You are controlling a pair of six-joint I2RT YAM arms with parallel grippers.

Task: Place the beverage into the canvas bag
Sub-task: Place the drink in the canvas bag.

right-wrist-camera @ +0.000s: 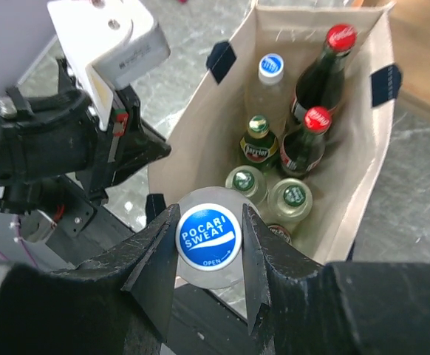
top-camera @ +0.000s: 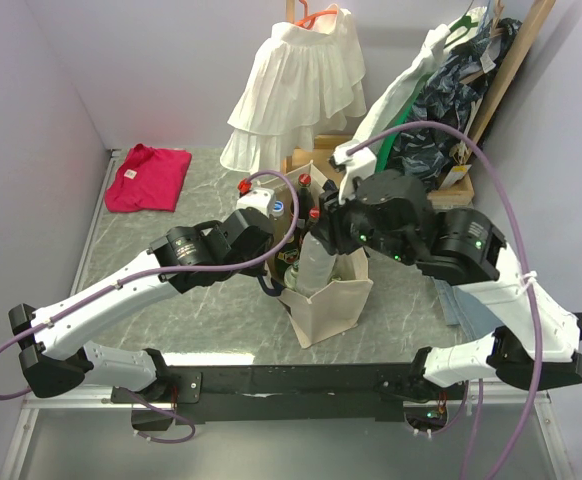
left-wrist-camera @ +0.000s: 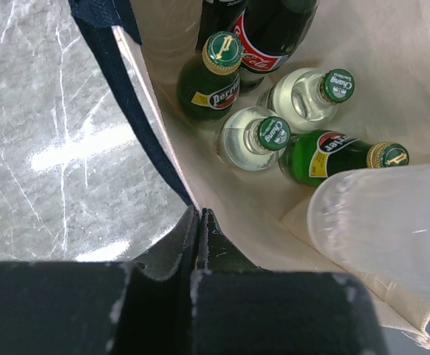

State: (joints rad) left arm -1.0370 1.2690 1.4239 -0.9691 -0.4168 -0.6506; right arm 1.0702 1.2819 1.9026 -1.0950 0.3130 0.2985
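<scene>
Left pincer (left-wrist-camera: 199, 222) pinches the cream canvas tote bag (right-wrist-camera: 193, 144) by its rim while right pincer (right-wrist-camera: 207, 255) grips a clear blue-capped bottle (right-wrist-camera: 209, 235) over the opening, not yet released.

Matt canvas bag (right-wrist-camera: 200, 137), frosted plastic bottle (left-wrist-camera: 385, 229)

White arms (top-camera: 101, 300) carry black joints, black end effectors (left-wrist-camera: 199, 222), purple cables (top-camera: 433, 123).

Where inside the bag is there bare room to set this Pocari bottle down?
Bare canvas: inside the canvas bag, between the rim pinched by the left gripper and the Chang bottles. Crowded: farther in, Coca-Cola bottles and Perrier bottles packed.
</scene>
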